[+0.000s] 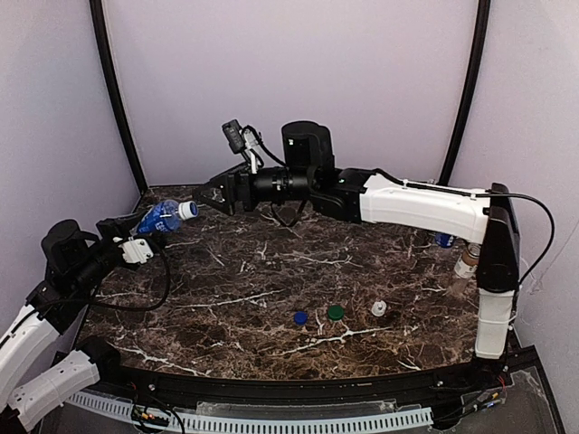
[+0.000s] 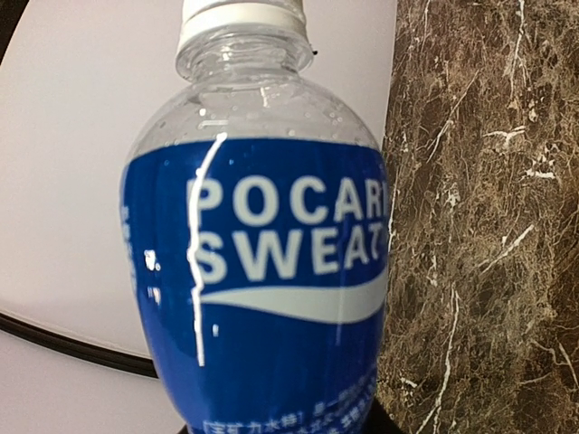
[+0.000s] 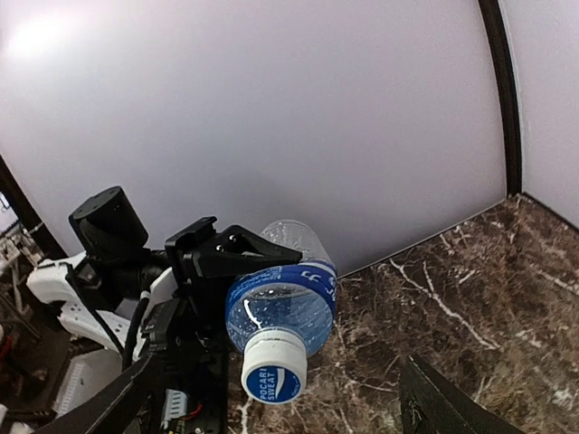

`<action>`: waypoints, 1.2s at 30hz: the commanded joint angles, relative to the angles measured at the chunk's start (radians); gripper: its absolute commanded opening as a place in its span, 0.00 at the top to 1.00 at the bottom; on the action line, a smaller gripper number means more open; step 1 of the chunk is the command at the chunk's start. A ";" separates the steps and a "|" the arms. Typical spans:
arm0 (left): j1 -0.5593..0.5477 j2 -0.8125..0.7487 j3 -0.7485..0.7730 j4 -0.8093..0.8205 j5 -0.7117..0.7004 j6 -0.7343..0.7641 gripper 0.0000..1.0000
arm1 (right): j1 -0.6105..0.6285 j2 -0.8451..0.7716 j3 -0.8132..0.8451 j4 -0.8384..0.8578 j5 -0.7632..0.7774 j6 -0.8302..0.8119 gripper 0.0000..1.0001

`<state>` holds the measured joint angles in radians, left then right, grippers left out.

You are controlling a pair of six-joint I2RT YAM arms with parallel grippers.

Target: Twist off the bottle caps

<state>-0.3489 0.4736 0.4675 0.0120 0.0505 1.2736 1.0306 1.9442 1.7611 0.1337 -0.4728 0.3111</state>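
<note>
My left gripper [image 1: 149, 222] is shut on a clear bottle with a blue label [image 1: 161, 217], held off the table at the left and tilted. Its white cap [image 1: 188, 210] points right, toward my right gripper [image 1: 208, 194]. That gripper is open just beyond the cap and not touching it. In the left wrist view the bottle [image 2: 262, 298] fills the frame with its cap [image 2: 240, 14] at the top, hiding the fingers. The right wrist view looks straight at the cap [image 3: 273, 366], which sits between my spread right fingers [image 3: 443, 407]. The left gripper's black finger [image 3: 231, 253] lies over the bottle's body [image 3: 280, 303].
Three loose caps lie on the marble table [image 1: 235, 298]: blue [image 1: 299, 317], green [image 1: 336, 312] and white [image 1: 378, 308]. A brown bottle with a white label [image 1: 464, 268] and a blue-labelled one [image 1: 443, 240] stand at the right edge behind my right arm's elbow.
</note>
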 commanded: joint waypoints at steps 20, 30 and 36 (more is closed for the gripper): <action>-0.012 0.023 -0.014 0.045 -0.012 0.079 0.65 | 0.018 0.193 0.211 -0.130 -0.098 0.436 0.40; -0.012 0.023 -0.017 0.044 0.002 0.079 0.65 | 0.023 0.168 0.181 -0.183 -0.078 0.433 0.66; -0.013 0.021 -0.009 0.035 0.009 0.063 0.65 | 0.027 0.175 0.193 -0.162 -0.106 0.403 1.00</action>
<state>-0.3576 0.4992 0.4564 0.0280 0.0406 1.3556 1.0473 2.1242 1.9408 -0.0383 -0.5591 0.7399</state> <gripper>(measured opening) 0.350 0.242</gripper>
